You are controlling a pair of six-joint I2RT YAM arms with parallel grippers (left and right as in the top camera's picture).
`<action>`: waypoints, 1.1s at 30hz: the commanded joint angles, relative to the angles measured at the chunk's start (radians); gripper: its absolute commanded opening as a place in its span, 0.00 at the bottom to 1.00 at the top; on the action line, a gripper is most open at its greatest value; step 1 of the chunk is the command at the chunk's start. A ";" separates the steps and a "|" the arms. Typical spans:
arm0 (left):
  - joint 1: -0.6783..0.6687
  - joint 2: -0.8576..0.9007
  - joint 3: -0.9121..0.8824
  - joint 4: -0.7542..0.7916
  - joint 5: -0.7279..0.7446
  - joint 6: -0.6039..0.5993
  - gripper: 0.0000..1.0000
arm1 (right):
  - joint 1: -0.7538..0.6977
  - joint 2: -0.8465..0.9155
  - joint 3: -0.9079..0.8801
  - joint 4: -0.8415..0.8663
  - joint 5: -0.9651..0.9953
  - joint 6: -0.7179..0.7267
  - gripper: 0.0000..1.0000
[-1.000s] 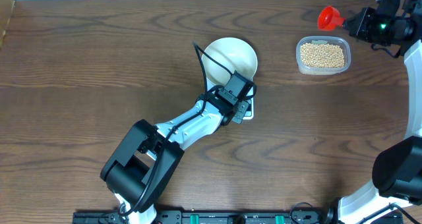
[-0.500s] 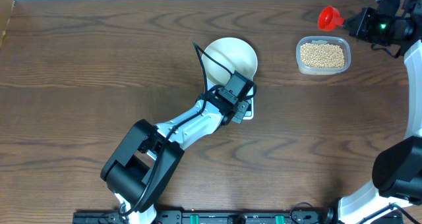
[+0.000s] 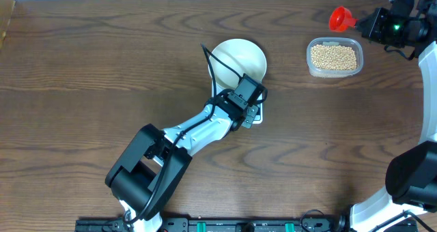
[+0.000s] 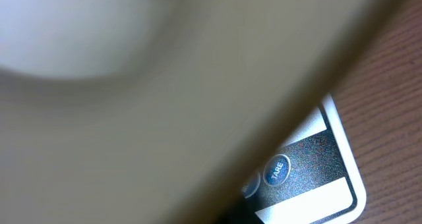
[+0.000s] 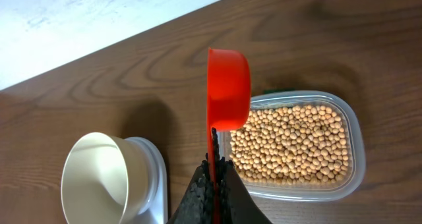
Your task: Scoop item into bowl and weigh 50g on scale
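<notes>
Almost nothing has moved in the last second. The left arm has only slid a tiny bit, and the right arm has stayed put. So I think no scooping has started yet.

Seen from above, the white bowl [image 3: 239, 54] sits on the scale [image 5: 155, 171] in the middle of the table. It is empty. The left gripper [image 3: 244, 99] is at the bowl's 6 o'clock side, over the front of the scale. Its fingers are together. Its own camera is full of the blurry bowl wall, so I cannot tell if the fingers pinch the bowl. The TARE button [image 4: 277, 170] shows just below. Maybe the scale is being set to zero, but the display is hidden.

The clear tub [image 3: 309, 54] is at 3 o'clock from the bowl, well apart from it. All the beans [image 3: 334, 56] are in it.

The right gripper [image 5: 213, 178] is clamped on the handle of the red scoop [image 5: 229, 89]. The scoop hangs at 12 o'clock from the tub. I see no beans in it.
</notes>
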 commanded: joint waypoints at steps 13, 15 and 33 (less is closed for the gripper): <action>-0.021 0.156 -0.079 -0.068 0.010 -0.021 0.07 | -0.007 -0.014 0.018 -0.004 0.001 -0.015 0.01; -0.018 0.156 -0.079 -0.075 -0.001 -0.024 0.07 | -0.007 -0.014 0.018 -0.004 0.001 -0.015 0.01; -0.018 0.156 -0.079 -0.127 -0.067 -0.114 0.07 | -0.007 -0.014 0.018 -0.004 0.001 -0.015 0.01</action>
